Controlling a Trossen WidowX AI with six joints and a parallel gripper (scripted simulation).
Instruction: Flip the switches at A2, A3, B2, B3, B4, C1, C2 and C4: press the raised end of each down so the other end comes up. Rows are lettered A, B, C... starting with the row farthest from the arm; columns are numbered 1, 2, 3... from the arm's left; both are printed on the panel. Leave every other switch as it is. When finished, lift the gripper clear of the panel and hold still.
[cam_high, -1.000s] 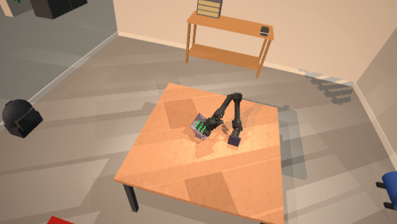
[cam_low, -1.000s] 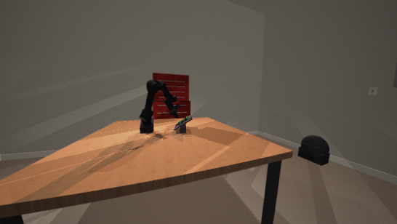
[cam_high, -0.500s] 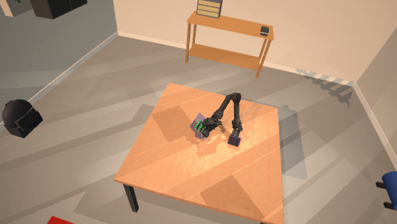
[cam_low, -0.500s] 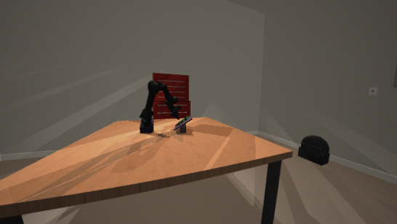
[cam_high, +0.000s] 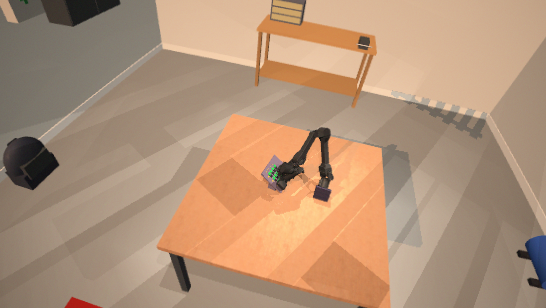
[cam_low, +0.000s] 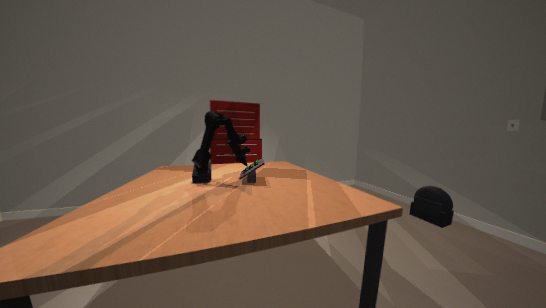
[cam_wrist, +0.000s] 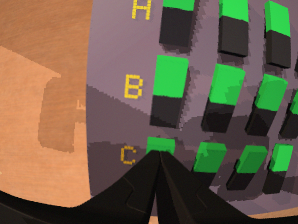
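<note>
- The gripper (cam_wrist: 156, 163), clenched on nothing, has its tip at switch C1 (cam_wrist: 160, 145), on the green end.
- The panel (cam_high: 273, 173) sits near the worktop's middle (C1's long axis runs away from the arm).

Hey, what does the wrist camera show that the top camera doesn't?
Only the wrist view shows the yellow row letters A, B, C, each switch's green and black halves, and the closed fingers meeting in a point at switch C1.

Only the top view shows the whole arm bent over from its base, the full table, the wooden shelf by the wall, and the floor around.

Both show the purple switch panel, its green switches, and the hand at the panel's near edge.
</note>
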